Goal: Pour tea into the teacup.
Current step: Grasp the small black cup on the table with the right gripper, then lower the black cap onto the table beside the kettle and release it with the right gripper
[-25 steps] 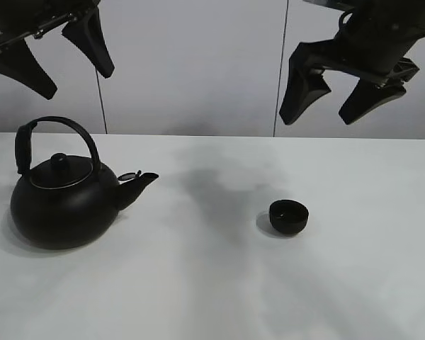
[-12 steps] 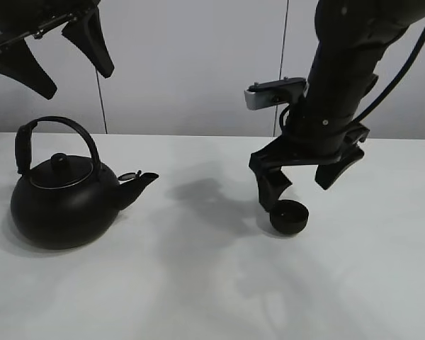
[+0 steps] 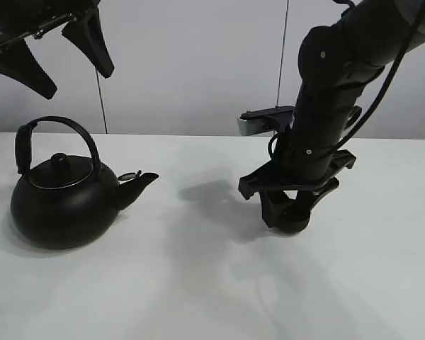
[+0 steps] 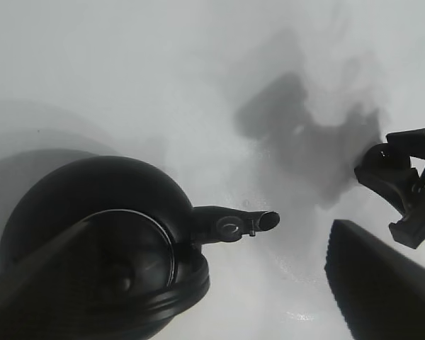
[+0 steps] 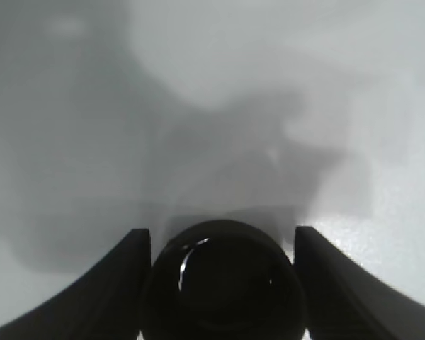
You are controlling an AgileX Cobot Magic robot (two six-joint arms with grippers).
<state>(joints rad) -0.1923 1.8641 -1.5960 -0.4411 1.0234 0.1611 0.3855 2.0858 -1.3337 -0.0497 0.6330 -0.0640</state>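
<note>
The small black teacup [image 3: 295,222] stands on the white table, right of centre. My right gripper [image 3: 290,211] is lowered over it, open, with one finger on each side of the cup. In the right wrist view the teacup [image 5: 223,287] sits between the two fingers [image 5: 124,283]; I cannot tell whether they touch it. The big black kettle [image 3: 60,205] with an arched handle stands at the left, its spout pointing right. My left gripper [image 3: 78,79] hangs open and empty high above the kettle. The left wrist view shows the kettle [image 4: 92,234] from above.
The white table [image 3: 184,283] runs between kettle and cup, with the right arm's shadow on it. A grey panelled wall [image 3: 198,64] stands behind. The right arm [image 3: 333,106] rises steeply above the cup.
My right gripper has come down from high at the upper right to table level and now straddles the teacup. The left gripper, kettle and cup have not moved.
</note>
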